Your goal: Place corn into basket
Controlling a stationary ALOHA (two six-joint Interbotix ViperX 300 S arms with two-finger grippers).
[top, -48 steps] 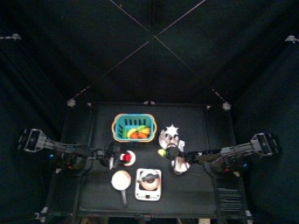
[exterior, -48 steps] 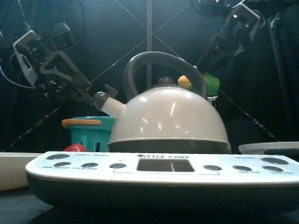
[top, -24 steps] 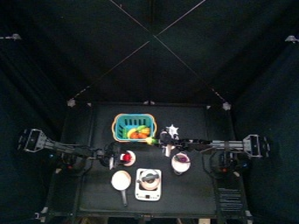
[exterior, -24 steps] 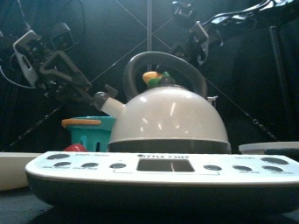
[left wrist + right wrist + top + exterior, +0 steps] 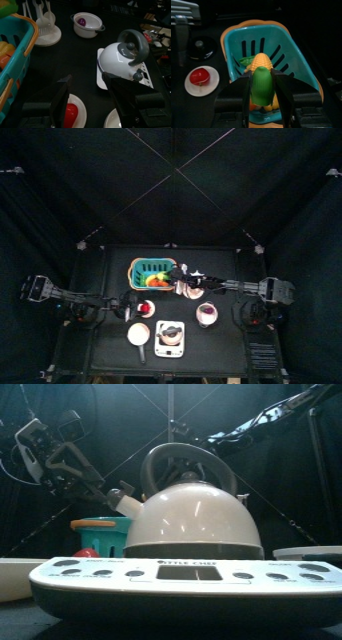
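Above basket [image 5: 264, 55] on black table [image 5: 234, 333]; right gripper [image 5: 262, 90] clamps corn [image 5: 261, 80]

Right arm [image 5: 241, 285], corn [image 5: 261, 75] now over basket [image 5: 288, 45].

A small line of print is seen on the white scale [image 5: 181, 574] beneath the kettle [image 5: 197, 520], above its buttons, and it reads LITTLE CHEF.

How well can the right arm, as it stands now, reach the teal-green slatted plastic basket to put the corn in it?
Probably yes. The right gripper holds the yellow corn with green husk over the teal-green slatted plastic basket. The basket's top is open, and only some toy food lies inside.
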